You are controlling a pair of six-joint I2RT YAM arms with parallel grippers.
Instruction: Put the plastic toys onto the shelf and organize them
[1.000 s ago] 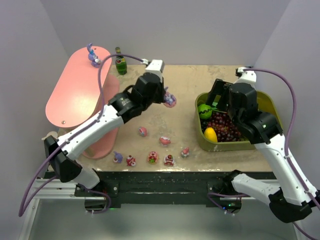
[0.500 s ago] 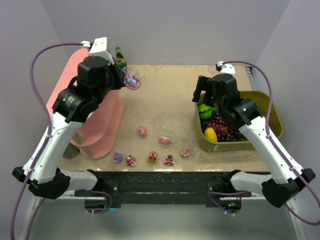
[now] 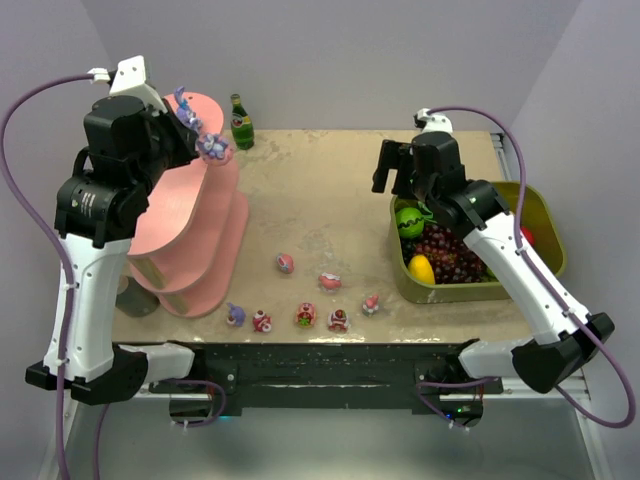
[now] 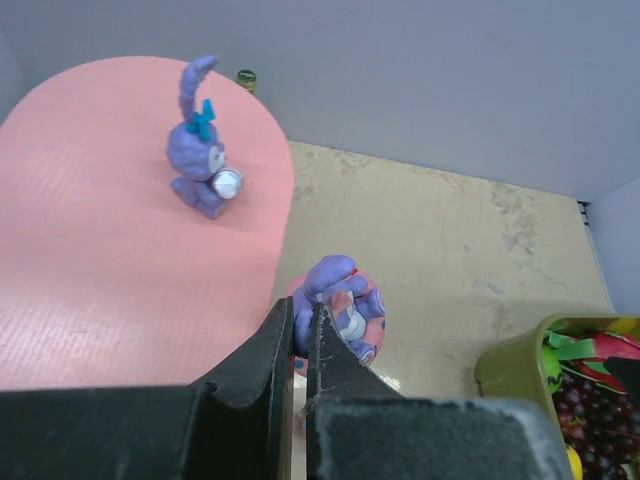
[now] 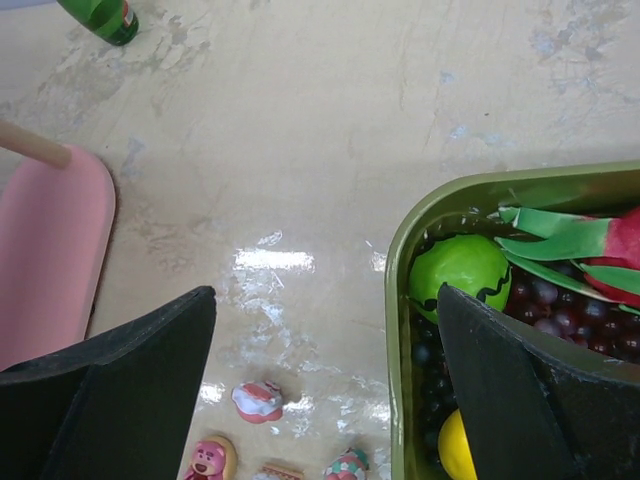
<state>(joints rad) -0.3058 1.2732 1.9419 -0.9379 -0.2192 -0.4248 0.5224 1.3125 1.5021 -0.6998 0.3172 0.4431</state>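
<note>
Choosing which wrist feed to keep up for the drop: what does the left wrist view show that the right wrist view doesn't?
Left wrist only: the left gripper shut on a purple toy near the edge of the shelf top tier, where a purple bunny toy stands. Right wrist only: the open right gripper, a few small toys on the table, and a green fruit in the tub. Both: the shelf, green bottle, table and tub.
</note>
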